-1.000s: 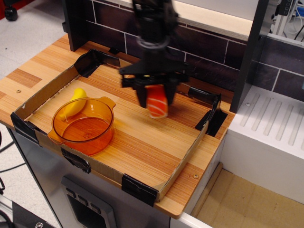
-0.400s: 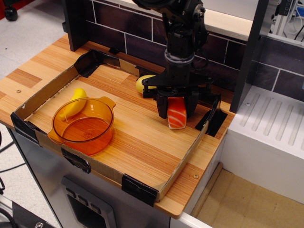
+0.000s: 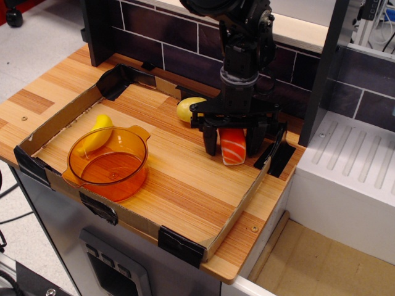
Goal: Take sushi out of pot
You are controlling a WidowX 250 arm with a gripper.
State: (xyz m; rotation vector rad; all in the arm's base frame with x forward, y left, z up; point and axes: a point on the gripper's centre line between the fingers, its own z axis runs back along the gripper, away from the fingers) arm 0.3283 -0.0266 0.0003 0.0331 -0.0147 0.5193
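The claw [image 3: 232, 143] is open around the sushi [image 3: 232, 147] at the far right of the surface [image 3: 179, 179], well apart from the pot [image 3: 110, 163].

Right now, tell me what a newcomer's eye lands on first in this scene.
First, the black gripper at the right of the cardboard-walled tray, with the orange salmon sushi upright between its fingers, low over the wood. Next, the see-through orange pot at the tray's front left, with nothing in it. A yellow banana lies just behind the pot, and a lemon sits near the back.
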